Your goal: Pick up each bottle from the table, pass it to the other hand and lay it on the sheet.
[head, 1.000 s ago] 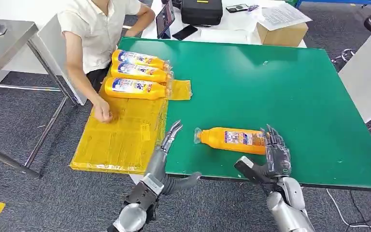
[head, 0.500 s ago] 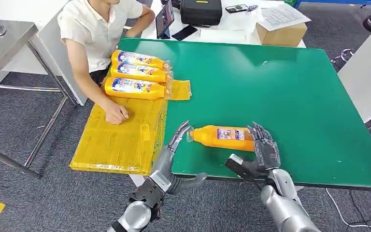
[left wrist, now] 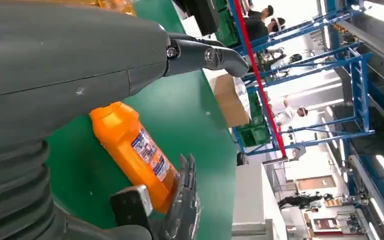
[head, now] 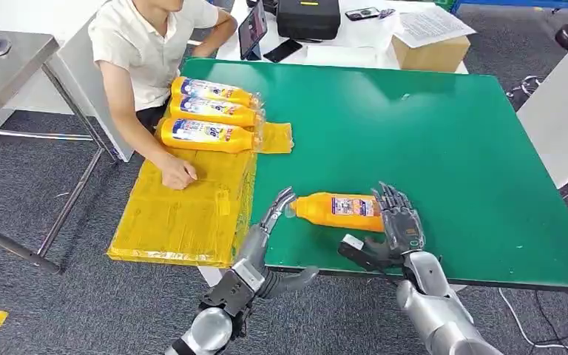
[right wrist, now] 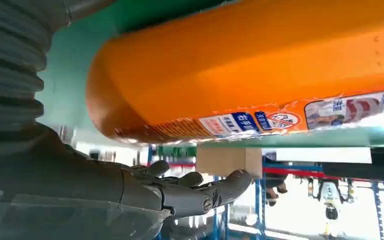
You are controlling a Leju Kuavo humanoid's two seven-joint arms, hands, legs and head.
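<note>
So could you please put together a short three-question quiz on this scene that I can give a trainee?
1. True or false: three bottles already lie on the yellow sheet.
2. Which hand is at the base end of the bottle on the green table? A) left hand B) right hand C) the person's hand
3. Fill in: the person's hand rests on the ____.

Key:
1. True; the three bottles lie side by side at its far end.
2. B; the right hand is there, while the left hand reaches toward the cap end.
3. Yellow sheet.
</note>
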